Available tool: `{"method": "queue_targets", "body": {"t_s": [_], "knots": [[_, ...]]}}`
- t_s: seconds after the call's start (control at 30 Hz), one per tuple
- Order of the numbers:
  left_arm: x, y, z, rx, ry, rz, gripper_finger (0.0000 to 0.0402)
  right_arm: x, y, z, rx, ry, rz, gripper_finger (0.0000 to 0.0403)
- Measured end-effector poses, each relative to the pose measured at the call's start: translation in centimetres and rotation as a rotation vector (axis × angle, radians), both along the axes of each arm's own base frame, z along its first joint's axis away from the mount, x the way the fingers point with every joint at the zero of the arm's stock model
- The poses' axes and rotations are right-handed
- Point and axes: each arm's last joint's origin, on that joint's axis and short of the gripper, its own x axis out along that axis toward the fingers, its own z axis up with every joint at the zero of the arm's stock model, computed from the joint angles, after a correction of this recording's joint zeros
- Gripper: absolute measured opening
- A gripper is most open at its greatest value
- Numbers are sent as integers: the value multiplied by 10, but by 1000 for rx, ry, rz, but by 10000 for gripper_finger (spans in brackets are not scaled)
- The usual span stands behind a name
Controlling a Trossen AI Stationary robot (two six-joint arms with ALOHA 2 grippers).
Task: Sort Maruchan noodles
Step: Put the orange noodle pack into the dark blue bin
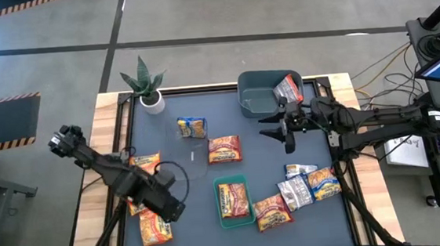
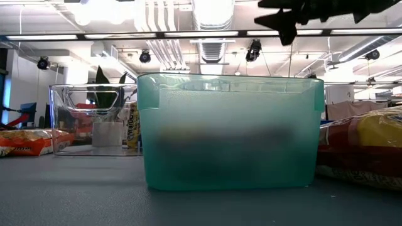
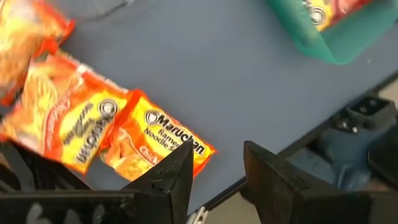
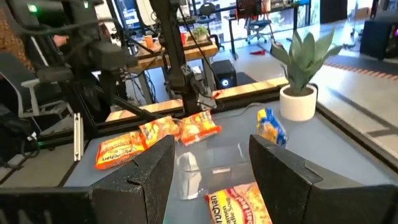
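Maruchan noodle packets lie flat on the dark table. An orange-red one [image 1: 224,149] and a blue-and-yellow one [image 1: 192,127] are mid-table. Orange ones [image 1: 156,226] lie near the left edge, also seen in the left wrist view [image 3: 143,134]. A mixed cluster [image 1: 302,189] sits near the right side. One orange packet [image 1: 233,199] lies in the green tray [image 1: 221,217], and a silver one [image 1: 288,88] rests in the grey-blue bin [image 1: 256,96]. My left gripper [image 1: 176,209] [image 3: 214,168] hovers open beside the left packets. My right gripper [image 1: 269,127] [image 4: 211,162] is open, raised beside the bin.
A potted plant [image 1: 148,85] stands at the far left corner. A clear plastic container [image 2: 94,119] stands mid-table, left of the green tray [image 2: 229,132]. Wooden rails [image 1: 110,131] border the table. Bare tabletop [image 1: 198,242] lies at the near edge, between the left packets and the tray.
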Motion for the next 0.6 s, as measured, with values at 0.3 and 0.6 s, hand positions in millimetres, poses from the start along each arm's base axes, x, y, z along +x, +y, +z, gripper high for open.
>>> {"method": "queue_targets", "body": {"t_s": [0.3,0.6], "knots": [[-18,-18,-30,-8,93,281,164,-7,1,17,-38,2,3,196],[-25,-25,-78,87,219,414,191,-8,1,17,-54,0,5,196]]}}
